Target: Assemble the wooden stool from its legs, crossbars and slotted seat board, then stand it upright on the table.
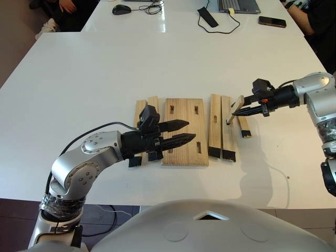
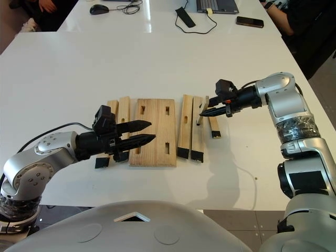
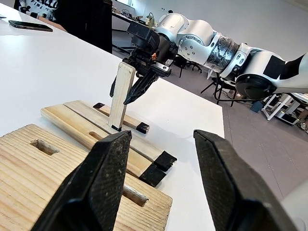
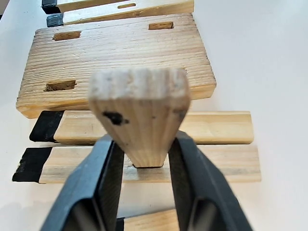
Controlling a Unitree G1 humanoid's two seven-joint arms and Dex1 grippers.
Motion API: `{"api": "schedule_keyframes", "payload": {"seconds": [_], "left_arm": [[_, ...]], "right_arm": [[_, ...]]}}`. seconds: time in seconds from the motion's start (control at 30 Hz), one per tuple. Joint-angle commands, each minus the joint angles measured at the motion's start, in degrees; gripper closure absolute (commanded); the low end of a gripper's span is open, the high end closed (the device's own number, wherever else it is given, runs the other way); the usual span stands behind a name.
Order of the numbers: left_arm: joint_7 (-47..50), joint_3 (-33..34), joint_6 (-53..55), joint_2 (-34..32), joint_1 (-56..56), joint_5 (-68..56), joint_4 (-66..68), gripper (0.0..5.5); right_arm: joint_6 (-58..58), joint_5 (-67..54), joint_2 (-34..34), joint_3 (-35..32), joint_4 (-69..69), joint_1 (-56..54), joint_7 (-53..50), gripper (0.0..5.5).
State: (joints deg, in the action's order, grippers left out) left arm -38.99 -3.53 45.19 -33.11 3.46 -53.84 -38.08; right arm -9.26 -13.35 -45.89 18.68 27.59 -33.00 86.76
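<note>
The slotted seat board (image 1: 184,119) lies flat mid-table. Two black-tipped legs (image 1: 147,108) lie along its left side, two more legs (image 1: 221,126) along its right. My left gripper (image 1: 186,132) hovers open just over the board's left front part, fingers (image 3: 98,185) spread with nothing between them. My right gripper (image 1: 234,112) is shut on a short crossbar (image 1: 237,105), also seen end-on in the right wrist view (image 4: 139,103), tilted up with its lower end near the right legs. Another short piece (image 1: 244,126) lies on the table beneath it.
At the table's far end sit a mouse (image 1: 121,9), a phone (image 1: 272,21), a laptop (image 1: 239,5) and a black cable (image 1: 209,18). Bare white tabletop (image 1: 94,73) stretches around the parts on all sides.
</note>
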Motion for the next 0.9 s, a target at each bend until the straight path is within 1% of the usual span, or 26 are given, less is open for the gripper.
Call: {"api": "schedule_keyframes", "payload": {"seconds": [0.03,0.17,0.23,0.33,0.47,0.6,0.7,0.8,0.9], "left_arm": [[-0.22,0.34,0.55,-0.90,-0.45,-0.23,0.22,3.11],[0.48,0.47,0.42,-0.52,-0.42,-0.15,0.19,3.11],[0.76,0.38,0.29,-0.28,-0.44,0.08,0.34,3.11],[1.24,0.51,-0.06,-0.02,-0.08,0.46,0.35,3.11],[1.55,0.77,-0.37,0.08,-0.02,0.90,0.64,3.11],[1.77,1.33,-0.69,0.04,0.06,1.23,0.93,3.11],[1.60,1.64,-0.92,-0.16,0.01,1.27,0.99,3.11],[1.52,1.81,-1.11,-0.25,-0.16,1.38,1.24,3.11],[1.32,1.66,-1.14,-0.22,-0.87,1.59,1.80,3.11]], "right_arm": [[1.98,5.54,1.01,2.21,1.29,7.70,-4.09,3.79],[3.42,5.54,0.63,-0.25,0.41,9.71,-5.59,3.24],[3.17,4.77,0.77,-1.80,-0.47,10.11,-6.68,3.09],[1.05,2.12,0.50,-4.74,-3.79,10.72,-6.93,3.09],[-3.56,-2.39,-1.84,-10.40,-12.48,13.89,-7.08,3.09],[-11.60,-10.53,-5.04,-19.24,-24.59,17.87,-8.15,3.09],[-17.49,-16.85,-6.24,-25.50,-31.46,19.44,-10.01,3.09],[-24.08,-24.90,-4.76,-31.34,-36.91,18.38,-14.25,3.09],[-27.61,-31.29,1.22,-34.57,-40.29,15.14,-23.54,3.09]]}}
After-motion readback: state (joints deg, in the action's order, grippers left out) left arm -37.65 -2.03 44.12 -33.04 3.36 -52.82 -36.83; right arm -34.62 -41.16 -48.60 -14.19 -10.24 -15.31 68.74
